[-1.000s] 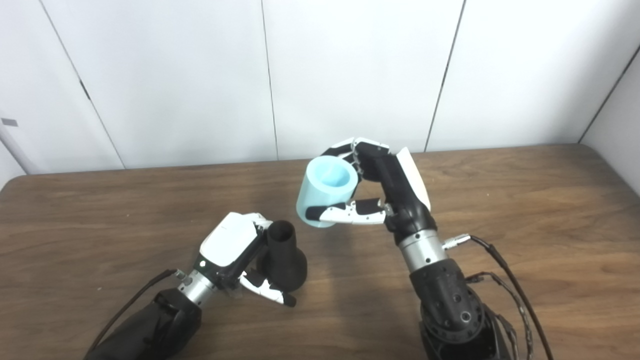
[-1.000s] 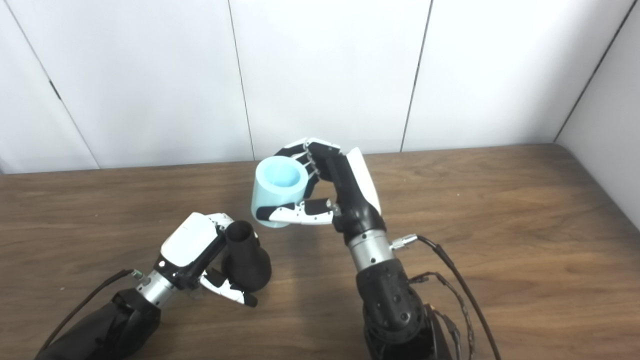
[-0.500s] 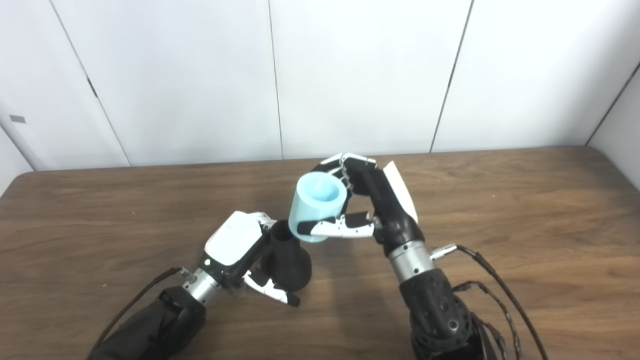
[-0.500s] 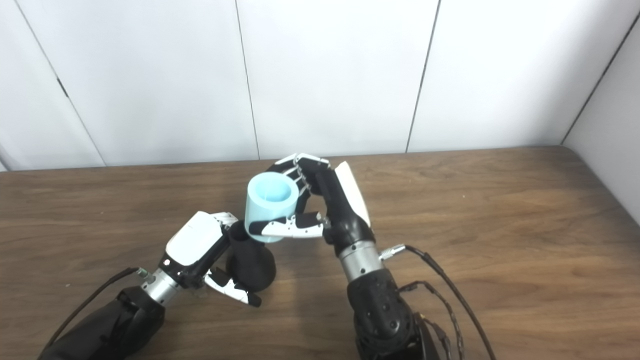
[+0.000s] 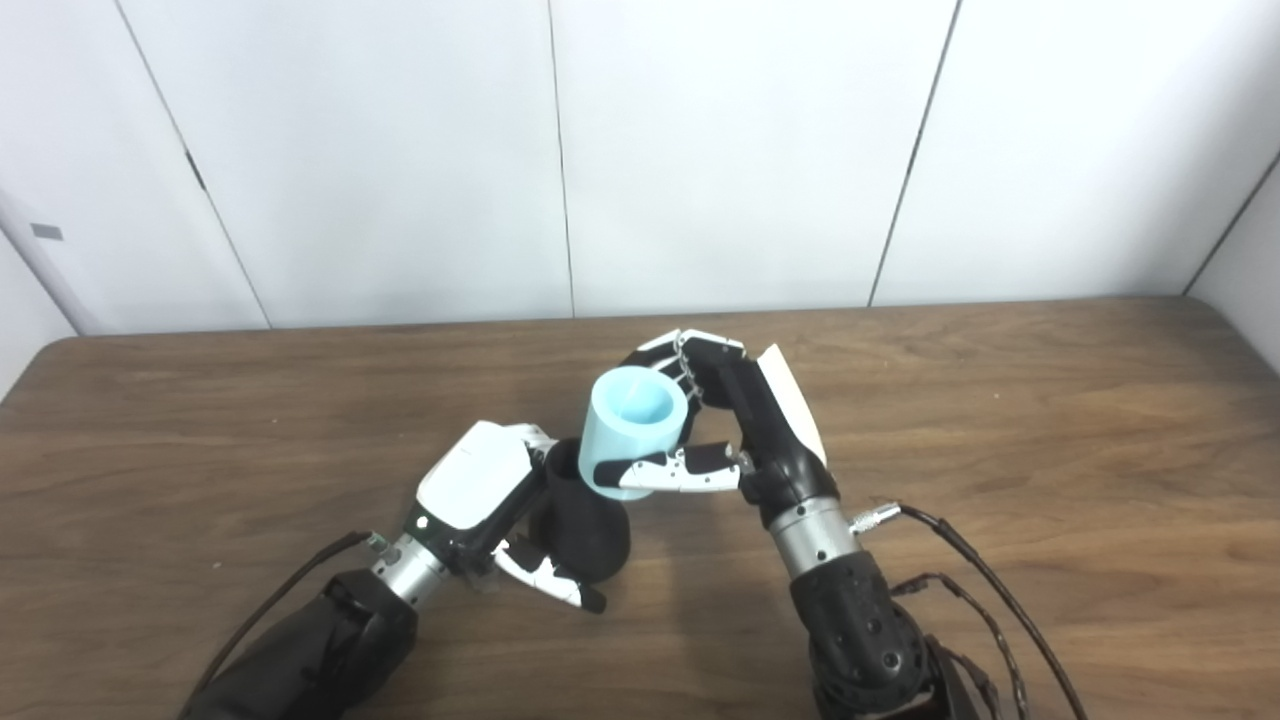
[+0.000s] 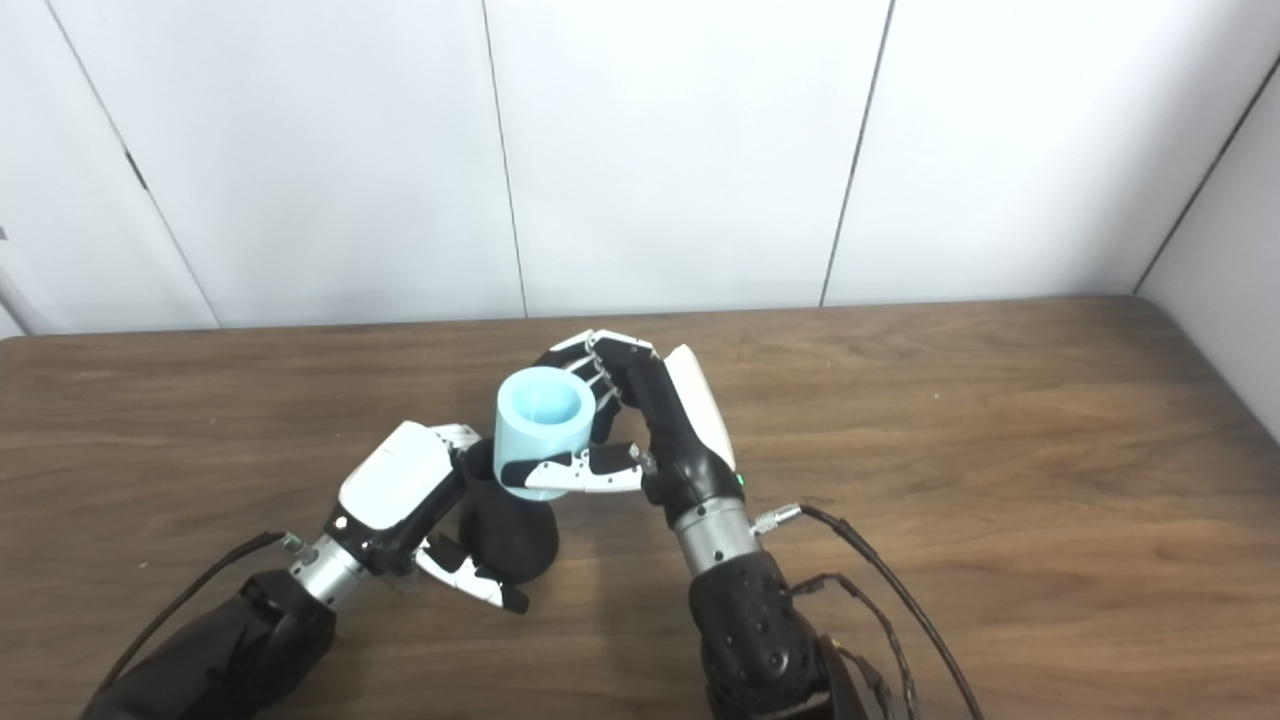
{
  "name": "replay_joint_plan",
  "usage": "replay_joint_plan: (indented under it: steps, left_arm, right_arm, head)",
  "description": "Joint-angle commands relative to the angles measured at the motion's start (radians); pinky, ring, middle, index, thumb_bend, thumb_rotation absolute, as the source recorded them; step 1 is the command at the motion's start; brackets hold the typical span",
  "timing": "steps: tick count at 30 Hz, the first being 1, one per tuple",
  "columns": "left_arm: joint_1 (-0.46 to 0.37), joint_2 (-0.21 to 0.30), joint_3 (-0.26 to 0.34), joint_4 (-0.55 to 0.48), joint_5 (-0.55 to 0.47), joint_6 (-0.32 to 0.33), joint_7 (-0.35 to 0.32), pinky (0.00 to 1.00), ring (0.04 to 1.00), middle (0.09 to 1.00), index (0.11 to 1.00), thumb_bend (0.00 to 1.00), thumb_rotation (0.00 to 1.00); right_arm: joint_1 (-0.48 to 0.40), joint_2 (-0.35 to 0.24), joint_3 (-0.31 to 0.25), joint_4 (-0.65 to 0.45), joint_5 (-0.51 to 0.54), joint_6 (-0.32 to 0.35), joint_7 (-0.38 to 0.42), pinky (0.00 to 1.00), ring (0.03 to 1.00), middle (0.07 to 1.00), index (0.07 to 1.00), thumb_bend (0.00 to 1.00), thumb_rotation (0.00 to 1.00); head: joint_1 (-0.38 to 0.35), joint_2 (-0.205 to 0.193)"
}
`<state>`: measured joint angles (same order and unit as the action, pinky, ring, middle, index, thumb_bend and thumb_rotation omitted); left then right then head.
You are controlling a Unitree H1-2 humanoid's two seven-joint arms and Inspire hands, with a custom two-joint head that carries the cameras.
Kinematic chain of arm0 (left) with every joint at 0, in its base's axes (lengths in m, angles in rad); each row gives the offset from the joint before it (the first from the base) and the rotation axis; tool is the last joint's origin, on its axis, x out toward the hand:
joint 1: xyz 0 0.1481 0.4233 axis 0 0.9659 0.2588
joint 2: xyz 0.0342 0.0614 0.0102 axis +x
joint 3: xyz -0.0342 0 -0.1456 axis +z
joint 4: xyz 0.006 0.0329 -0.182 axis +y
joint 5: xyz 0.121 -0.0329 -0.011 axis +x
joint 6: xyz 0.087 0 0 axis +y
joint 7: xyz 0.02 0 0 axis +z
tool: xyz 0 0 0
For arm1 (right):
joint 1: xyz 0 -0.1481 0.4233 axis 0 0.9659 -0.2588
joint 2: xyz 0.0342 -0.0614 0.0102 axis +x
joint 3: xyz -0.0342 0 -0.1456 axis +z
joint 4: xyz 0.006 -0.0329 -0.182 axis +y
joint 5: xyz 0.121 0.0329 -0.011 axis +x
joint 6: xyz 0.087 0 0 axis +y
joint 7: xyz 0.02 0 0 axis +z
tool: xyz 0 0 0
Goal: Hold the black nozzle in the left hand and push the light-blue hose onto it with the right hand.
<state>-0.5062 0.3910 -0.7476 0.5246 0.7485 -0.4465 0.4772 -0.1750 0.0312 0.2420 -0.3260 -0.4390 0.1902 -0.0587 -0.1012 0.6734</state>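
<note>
On the brown wooden table point(image 5: 1000, 400) the left hand point(image 5: 478, 495) is wrapped around the black nozzle point(image 5: 580, 525), its white back turned up and its fingers curled round the far side while the thumb point(image 5: 548, 583) lies across the near side of the wide base. The nozzle stands near the middle of the table, wide end down and narrow neck pointing up and slightly to the left. The right hand point(image 5: 745, 430) grips the light-blue hose point(image 5: 632, 430), a short thick tube with its open mouth facing up, the fingers point(image 5: 690, 350) bent over its far side and the thumb point(image 5: 680, 468) pressed across its near side. The lower end of the hose covers only the right edge of the top of the nozzle neck in both views; it is not seated over the neck. Dark cables point(image 5: 980, 600) trail from the right wrist over the near right part of the table, and white wall panels point(image 5: 740, 150) stand behind the far edge.
</note>
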Motion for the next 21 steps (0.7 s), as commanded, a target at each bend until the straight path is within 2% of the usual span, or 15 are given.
replay_joint_plan:
  steps: [1,10,15,21]
  left_arm:
    - [0.233,-0.169,-0.102,0.156,0.004,-0.023,0.023,0.60,0.460,0.446,0.517,0.50,0.00]
    - [0.224,-0.171,-0.108,0.173,0.011,-0.023,0.032,0.60,0.457,0.446,0.517,0.50,0.00]
    - [0.223,-0.172,-0.104,0.178,0.008,-0.023,0.023,0.61,0.462,0.446,0.517,0.50,0.00]
    - [0.223,-0.175,-0.108,0.181,0.019,-0.023,0.029,0.61,0.471,0.450,0.508,0.50,0.00]
  right_arm:
    - [-0.048,0.039,-0.001,-0.013,0.018,-0.114,-0.041,0.24,0.373,0.449,0.545,0.51,0.00]
    - [-0.061,0.034,-0.005,-0.045,-0.004,-0.082,-0.022,0.23,0.365,0.449,0.544,0.51,0.00]
    - [-0.070,0.034,-0.014,-0.056,0.019,-0.101,-0.019,0.25,0.374,0.452,0.546,0.51,0.00]
    - [-0.090,0.036,-0.019,-0.082,0.016,-0.071,-0.004,0.24,0.376,0.453,0.544,0.51,0.00]
  head:
    - [-0.001,0.002]
    - [-0.009,-0.007]
    - [-0.011,-0.011]
    - [-0.008,-0.012]
